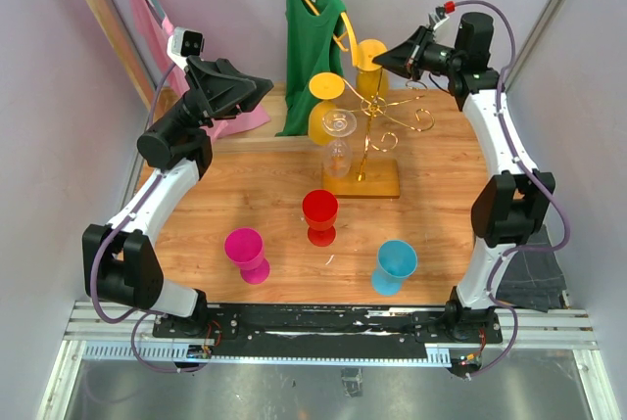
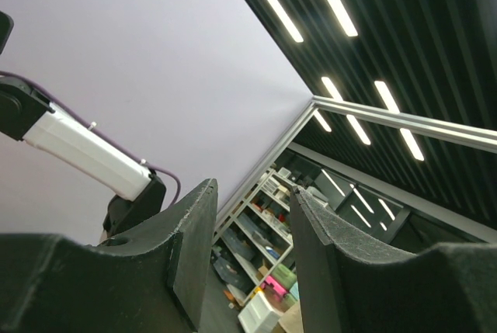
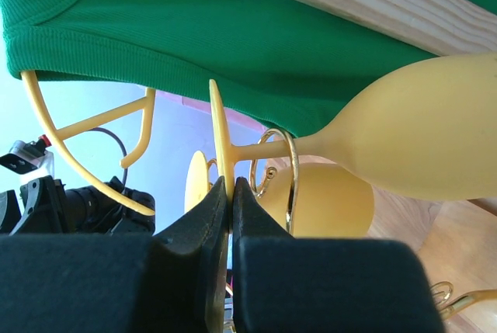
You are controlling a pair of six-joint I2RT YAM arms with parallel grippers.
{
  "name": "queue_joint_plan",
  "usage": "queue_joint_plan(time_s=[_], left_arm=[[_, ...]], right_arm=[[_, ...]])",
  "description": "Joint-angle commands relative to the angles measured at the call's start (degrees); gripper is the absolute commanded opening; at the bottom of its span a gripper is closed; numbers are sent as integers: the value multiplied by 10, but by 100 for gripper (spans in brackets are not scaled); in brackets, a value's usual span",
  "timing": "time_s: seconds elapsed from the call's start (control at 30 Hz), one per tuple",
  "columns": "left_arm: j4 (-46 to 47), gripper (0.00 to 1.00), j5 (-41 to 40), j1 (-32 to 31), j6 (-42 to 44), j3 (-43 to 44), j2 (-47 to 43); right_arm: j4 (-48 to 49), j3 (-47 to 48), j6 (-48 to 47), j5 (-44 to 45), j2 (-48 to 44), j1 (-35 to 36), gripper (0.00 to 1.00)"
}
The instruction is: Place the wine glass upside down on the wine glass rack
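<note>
My right gripper (image 1: 413, 54) (image 3: 231, 182) is shut on the flat foot (image 3: 220, 135) of a yellow wine glass (image 1: 370, 54) (image 3: 435, 139) at the back of the table. The glass's stem runs through a curled gold arm (image 3: 291, 170) of the wine glass rack (image 1: 372, 181), a gold stand on a flat base. Another yellow glass (image 1: 325, 97) (image 3: 330, 201) and a clear glass (image 1: 338, 142) hang from the rack's near-left arms. My left gripper (image 1: 261, 93) (image 2: 252, 193) is raised at the back left, pointing upward, open, with nothing between its fingers (image 2: 194, 240).
A red glass (image 1: 320, 214), a magenta glass (image 1: 245, 252) and a blue glass (image 1: 395, 265) stand on the wooden table (image 1: 235, 185). Behind the rack a green shirt (image 1: 309, 38) (image 3: 233, 30) hangs on a yellow hanger (image 3: 46, 123). A pink garment (image 1: 157, 28) hangs at the back left.
</note>
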Motion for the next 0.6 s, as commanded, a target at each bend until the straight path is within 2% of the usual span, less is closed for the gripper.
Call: queue_joint_plan(time_s=[0.0, 0.37, 0.57], left_arm=[[102, 47, 7, 4, 6, 12, -1], [105, 47, 5, 4, 4, 13, 1], [108, 47, 5, 4, 4, 6, -1]], right_arm=[[27, 31, 6, -21, 5, 16, 1], [14, 3, -9, -26, -7, 35, 2], [10, -9, -10, -26, -15, 35, 24]])
